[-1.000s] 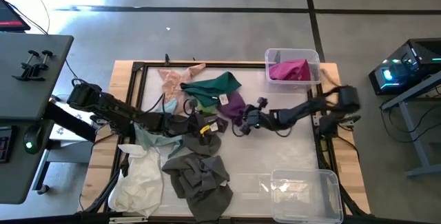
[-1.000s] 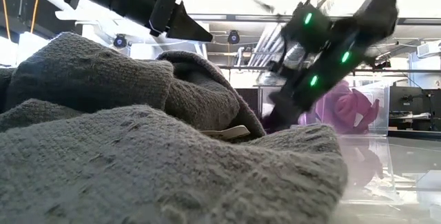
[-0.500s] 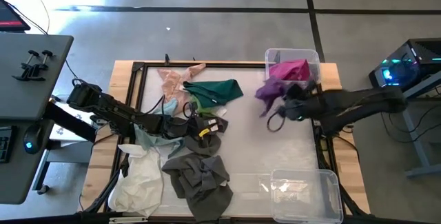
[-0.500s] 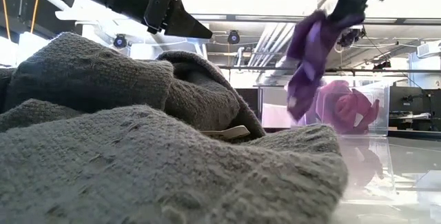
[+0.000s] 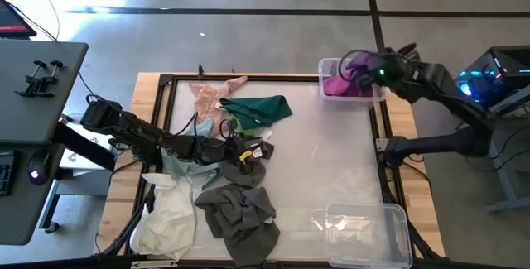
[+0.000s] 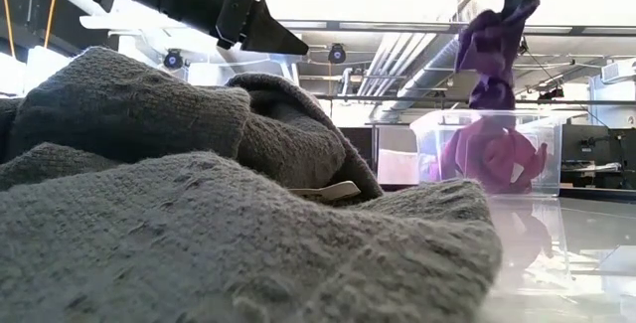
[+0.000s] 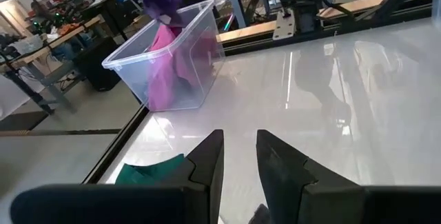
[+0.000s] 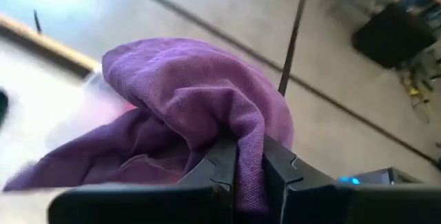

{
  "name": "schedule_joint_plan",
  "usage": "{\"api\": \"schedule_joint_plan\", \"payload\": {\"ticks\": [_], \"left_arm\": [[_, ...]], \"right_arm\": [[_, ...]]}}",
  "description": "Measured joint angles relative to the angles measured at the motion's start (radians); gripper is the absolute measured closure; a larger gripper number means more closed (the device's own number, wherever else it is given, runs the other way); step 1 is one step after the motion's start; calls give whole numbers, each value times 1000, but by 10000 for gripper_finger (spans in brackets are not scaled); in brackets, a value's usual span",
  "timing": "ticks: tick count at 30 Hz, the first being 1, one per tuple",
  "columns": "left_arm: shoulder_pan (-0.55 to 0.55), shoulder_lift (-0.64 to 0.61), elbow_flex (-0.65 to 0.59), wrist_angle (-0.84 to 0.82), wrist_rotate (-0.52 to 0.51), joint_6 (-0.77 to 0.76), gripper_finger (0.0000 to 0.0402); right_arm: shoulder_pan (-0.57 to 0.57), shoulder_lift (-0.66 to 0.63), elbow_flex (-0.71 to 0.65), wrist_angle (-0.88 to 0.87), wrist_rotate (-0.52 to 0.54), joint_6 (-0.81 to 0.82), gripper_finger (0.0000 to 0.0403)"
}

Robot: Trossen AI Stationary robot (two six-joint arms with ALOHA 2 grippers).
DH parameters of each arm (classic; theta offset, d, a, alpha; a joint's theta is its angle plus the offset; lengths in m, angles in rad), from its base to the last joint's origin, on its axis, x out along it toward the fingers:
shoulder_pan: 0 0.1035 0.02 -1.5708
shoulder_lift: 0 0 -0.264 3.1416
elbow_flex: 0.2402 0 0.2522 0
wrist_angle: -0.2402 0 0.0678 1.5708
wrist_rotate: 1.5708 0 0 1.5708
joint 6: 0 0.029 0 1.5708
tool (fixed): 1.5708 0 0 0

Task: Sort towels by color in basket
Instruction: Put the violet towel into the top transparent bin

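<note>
Evidently you had the right gripper (image 8: 249, 165) pinched on a purple towel (image 6: 494, 50), hanging it over the clear bin (image 5: 327, 69) that already held a magenta towel (image 5: 338, 86), so like colors landed together. Your left gripper (image 7: 238, 156) waited slightly parted and empty beside the pile of towels (image 5: 228, 182), well apart from that bin. Nothing blocked the drop.

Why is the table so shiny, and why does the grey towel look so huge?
In the left wrist view the white table mirrors ceiling light as glare; in the low view the grey towel lies right against the camera, filling the frame, while the purple towel hangs against bright ceiling lights.
</note>
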State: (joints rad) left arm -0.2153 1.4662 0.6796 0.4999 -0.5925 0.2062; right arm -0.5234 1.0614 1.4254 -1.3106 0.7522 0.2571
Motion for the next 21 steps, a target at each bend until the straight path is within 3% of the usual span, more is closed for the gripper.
{"api": "schedule_joint_plan", "payload": {"ticks": [10, 15, 21], "left_arm": [[0, 0, 0, -1, 0, 13, 328], [0, 0, 0, -2, 0, 13, 328], [0, 0, 0, -2, 0, 11, 328]], "right_arm": [[-393, 128, -247, 316, -438, -265, 380], [-468, 276, -293, 377, -558, -346, 364], [-497, 390, -293, 368, -649, -411, 290]]}}
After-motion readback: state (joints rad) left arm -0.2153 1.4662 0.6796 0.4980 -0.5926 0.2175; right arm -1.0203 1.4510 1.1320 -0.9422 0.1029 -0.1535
